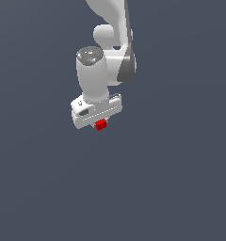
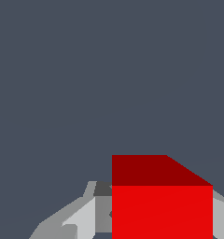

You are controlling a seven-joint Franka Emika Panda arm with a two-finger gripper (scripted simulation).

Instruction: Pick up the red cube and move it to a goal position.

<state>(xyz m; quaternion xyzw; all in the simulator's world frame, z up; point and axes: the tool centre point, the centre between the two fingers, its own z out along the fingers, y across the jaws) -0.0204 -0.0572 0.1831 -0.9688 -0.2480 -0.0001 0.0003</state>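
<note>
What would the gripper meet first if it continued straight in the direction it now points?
The red cube already sits between the fingers of the gripper. Beyond it both views show only plain grey background, so the way looks free, though depth is unclear.

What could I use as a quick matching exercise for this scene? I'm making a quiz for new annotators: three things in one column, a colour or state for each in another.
Things:
1. red cube
2. fingers
3. background

Descriptions:
A. plain dark grey-blue
B. bright red, sitting between the fingers under the gripper
C. light grey, flanking the cube in the wrist view

Pairs: 1-B, 2-C, 3-A
</note>
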